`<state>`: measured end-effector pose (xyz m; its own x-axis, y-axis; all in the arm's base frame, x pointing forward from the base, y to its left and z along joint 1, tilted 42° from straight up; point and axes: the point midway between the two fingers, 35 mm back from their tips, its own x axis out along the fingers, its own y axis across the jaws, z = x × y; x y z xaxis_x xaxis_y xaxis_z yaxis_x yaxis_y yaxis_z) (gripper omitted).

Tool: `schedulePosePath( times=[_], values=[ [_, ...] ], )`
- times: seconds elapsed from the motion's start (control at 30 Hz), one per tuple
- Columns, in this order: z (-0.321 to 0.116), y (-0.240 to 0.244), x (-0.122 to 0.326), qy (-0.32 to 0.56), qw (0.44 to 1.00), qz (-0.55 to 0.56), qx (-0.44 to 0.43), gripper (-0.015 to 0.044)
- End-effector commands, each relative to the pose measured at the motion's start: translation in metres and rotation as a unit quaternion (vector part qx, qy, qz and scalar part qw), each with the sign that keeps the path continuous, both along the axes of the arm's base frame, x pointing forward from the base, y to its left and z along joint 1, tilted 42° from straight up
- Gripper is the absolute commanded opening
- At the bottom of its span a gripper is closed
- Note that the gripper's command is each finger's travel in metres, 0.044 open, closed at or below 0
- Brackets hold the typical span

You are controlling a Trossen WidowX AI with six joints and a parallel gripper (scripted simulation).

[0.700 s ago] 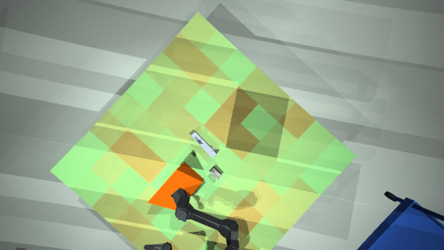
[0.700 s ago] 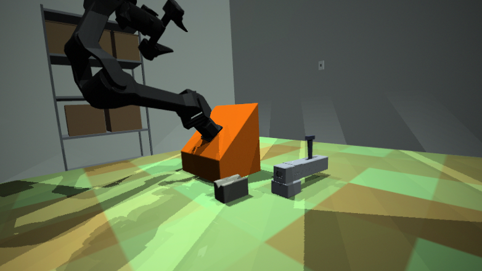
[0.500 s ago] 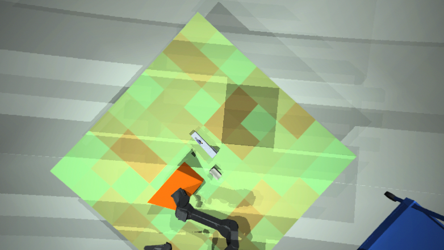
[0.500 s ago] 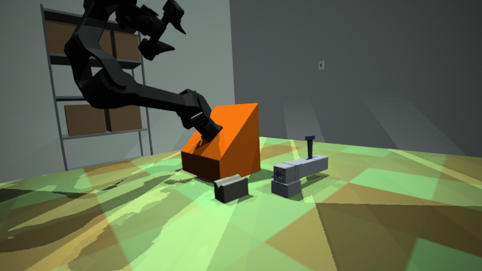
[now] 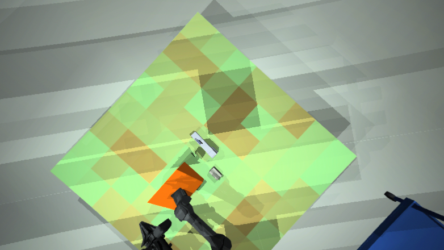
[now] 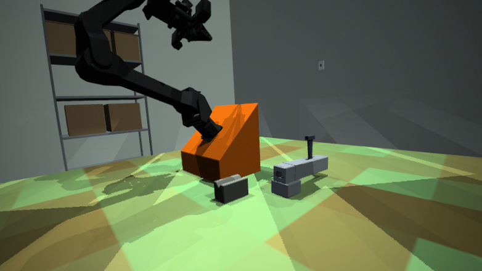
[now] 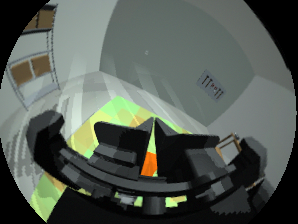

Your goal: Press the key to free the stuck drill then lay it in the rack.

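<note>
My gripper (image 5: 142, 224) (image 6: 209, 37) (image 7: 153, 119) is shut and empty, high up, far from the drill holder and the rack. The long grey holder block (image 5: 208, 149) (image 6: 320, 163) rests on a smaller grey block, beyond the orange wedge. The dark T-shaped key (image 5: 198, 141) (image 6: 310, 148) stands upright in its top, its head well above the block. A dark opening (image 6: 279, 173) shows in the holder's end face; the drill cannot be made out there. The small grooved rack (image 5: 216, 173) (image 6: 232, 191) stands near the wedge, with nothing lying in its groove.
The arm is mounted on the sloping face of a large orange wedge (image 5: 164, 195) (image 6: 241, 148) (image 7: 149, 164), close beside the rack. The wedge and both task fixtures stand on a green and brown checkered surface (image 5: 322, 155) (image 6: 262, 242). Shelves with boxes (image 6: 85, 119) (image 7: 41, 66) stand behind.
</note>
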<state>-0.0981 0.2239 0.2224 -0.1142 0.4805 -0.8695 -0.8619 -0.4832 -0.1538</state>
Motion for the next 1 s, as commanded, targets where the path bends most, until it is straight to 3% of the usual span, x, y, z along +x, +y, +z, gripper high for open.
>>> schedulePosePath(
  times=[0.0,0.2,0.37,0.5,0.7,0.97],
  values=[
    [-0.025,0.035,0.038,-0.014,0.987,-0.152,-0.049,0.0000],
    [-0.074,0.069,0.119,-0.045,0.916,-0.380,-0.118,0.0000],
    [-0.118,0.064,0.197,-0.089,0.830,-0.523,-0.173,0.0000],
    [-0.140,0.054,0.232,-0.103,0.777,-0.589,-0.197,0.0000],
    [-0.195,0.012,0.304,-0.123,0.631,-0.726,-0.245,0.0000],
    [-0.256,-0.056,0.359,-0.157,0.447,-0.833,-0.286,0.0000]
  ],
)
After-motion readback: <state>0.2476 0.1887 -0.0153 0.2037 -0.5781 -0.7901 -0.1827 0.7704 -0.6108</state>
